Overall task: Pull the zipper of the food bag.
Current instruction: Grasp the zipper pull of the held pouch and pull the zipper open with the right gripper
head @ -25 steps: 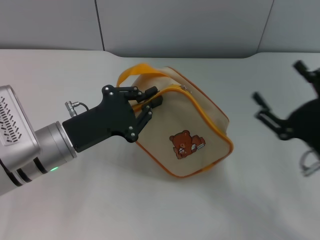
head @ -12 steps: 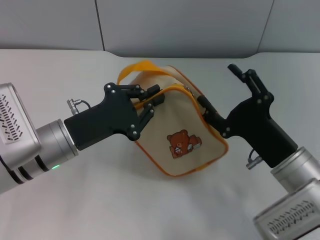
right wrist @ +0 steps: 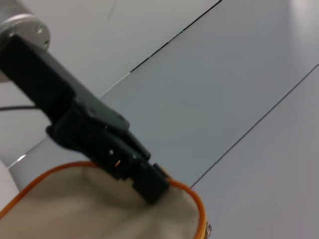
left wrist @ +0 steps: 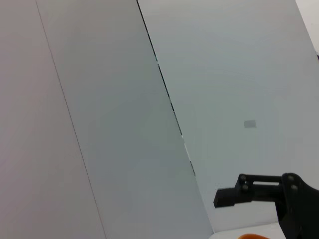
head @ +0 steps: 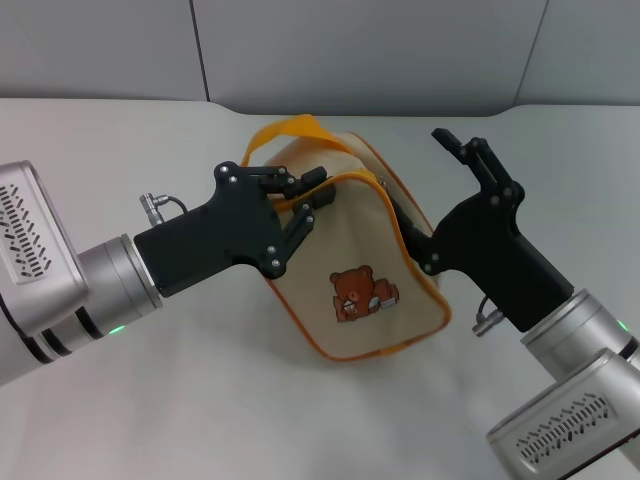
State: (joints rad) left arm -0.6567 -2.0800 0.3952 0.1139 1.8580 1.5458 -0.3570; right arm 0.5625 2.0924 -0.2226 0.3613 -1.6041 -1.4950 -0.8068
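Note:
The food bag [head: 350,250] is a beige pouch with orange piping and a brown bear print, and it lies tilted on the table. Its orange loop handle [head: 290,128] sticks out at the back. My left gripper [head: 308,200] is shut on the bag's upper left edge, on the orange zipper line [head: 352,178]. The right wrist view shows that grip [right wrist: 144,184] on the bag [right wrist: 99,209]. My right gripper [head: 428,180] is open at the bag's right side, with one finger [head: 405,218] against the orange edge and the other raised above it. I cannot make out the pull tab.
The bag rests on a white table [head: 150,400]. Grey wall panels [head: 350,50] stand behind it. The left wrist view shows mostly wall [left wrist: 124,124] and a black gripper part [left wrist: 259,191] at one corner.
My right arm has swung in from the right, and its open gripper now stands against the bag's right side. The bag has shifted slightly left and tilted. My left gripper keeps its hold.

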